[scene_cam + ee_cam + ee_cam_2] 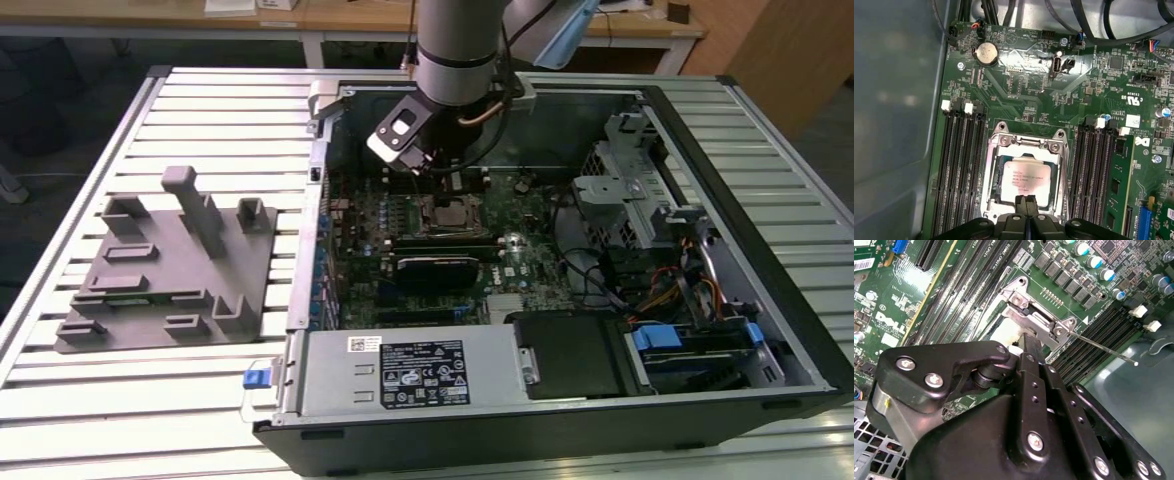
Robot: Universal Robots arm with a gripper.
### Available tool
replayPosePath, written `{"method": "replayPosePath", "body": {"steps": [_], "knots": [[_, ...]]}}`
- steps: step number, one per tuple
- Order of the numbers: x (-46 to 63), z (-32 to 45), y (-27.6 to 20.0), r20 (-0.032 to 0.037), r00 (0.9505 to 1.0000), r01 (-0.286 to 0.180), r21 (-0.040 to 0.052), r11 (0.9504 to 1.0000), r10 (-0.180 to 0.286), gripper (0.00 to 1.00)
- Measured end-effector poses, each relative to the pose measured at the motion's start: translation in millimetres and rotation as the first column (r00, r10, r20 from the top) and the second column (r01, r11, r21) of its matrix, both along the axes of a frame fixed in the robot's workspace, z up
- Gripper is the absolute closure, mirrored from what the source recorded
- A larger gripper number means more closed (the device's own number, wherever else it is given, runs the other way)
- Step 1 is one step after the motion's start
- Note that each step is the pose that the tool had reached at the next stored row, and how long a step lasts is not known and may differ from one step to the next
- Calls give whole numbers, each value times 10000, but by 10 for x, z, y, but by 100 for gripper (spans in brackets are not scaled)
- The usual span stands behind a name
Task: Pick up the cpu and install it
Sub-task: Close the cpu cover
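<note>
The cpu (pixel 1024 180), a small silvery-beige square, lies flat inside the metal socket frame (pixel 1026 145) on the green motherboard. My gripper (pixel 1027 199) stands right over the cpu's near edge, its two black fingers pressed together with nothing between them. In the exterior view the gripper (pixel 447 182) reaches down into the open computer case (pixel 747 250), just above the socket (pixel 451 212). In the second wrist view the gripper (pixel 1026 337) ends at the socket frame (pixel 1036 320), and the thin lever (pixel 1104 347) sticks out sideways.
A grey plastic tray (pixel 167 270) with upright posts sits on the slatted table at the exterior view's left. Memory slots (pixel 961 165) flank the socket on both sides. A power supply (pixel 400 372), drive cage (pixel 627 180) and cables crowd the case.
</note>
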State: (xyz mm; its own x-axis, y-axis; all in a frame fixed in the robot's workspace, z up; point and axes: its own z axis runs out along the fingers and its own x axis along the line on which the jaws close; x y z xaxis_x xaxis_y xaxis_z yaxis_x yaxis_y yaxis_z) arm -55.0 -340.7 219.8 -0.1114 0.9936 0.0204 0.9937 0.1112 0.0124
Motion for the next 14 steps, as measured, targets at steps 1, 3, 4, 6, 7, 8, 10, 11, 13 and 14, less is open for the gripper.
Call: {"method": "replayPosePath", "body": {"steps": [1,3,4,6,7,8,10,11,13,14], "knots": [[-4,-2,0,0,10000,0,0,10000,0,89],[-9,-6,0,0,10000,0,0,10000,0,89],[-12,-9,0,1,10000,0,1,10000,0,89],[-18,-14,0,0,10000,0,1,10000,0,89],[-22,-17,0,0,10000,1,0,10000,-1,89],[-25,-19,0,0,10000,0,0,10000,0,89],[-31,-27,0,1,10000,0,1,10000,0,89],[-34,-33,1,1,10000,0,2,10000,0,89],[-41,-45,0,0,10000,0,1,10000,0,89],[-45,-51,0,1,10000,0,1,10000,0,89]]}}
